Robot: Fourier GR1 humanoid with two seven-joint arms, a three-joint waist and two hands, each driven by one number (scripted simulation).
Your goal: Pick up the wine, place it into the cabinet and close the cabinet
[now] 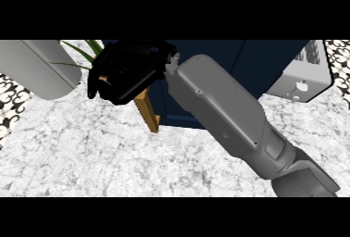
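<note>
Right forearm (226,111) stretches diagonally up-left from lower right; right hand (130,69) at upper left, fingers curled downward.

The counter (103,157) is showing a white, grey-veined marble top. A dark blue cabinet (266,60) is standing on it toward the back, its wooden-edged door (147,111) sticking out toward the front. A grey toaster-like appliance (304,74) is sitting just right of the cabinet. Green plant leaves (83,51) are showing to the cabinet's left.
</note>
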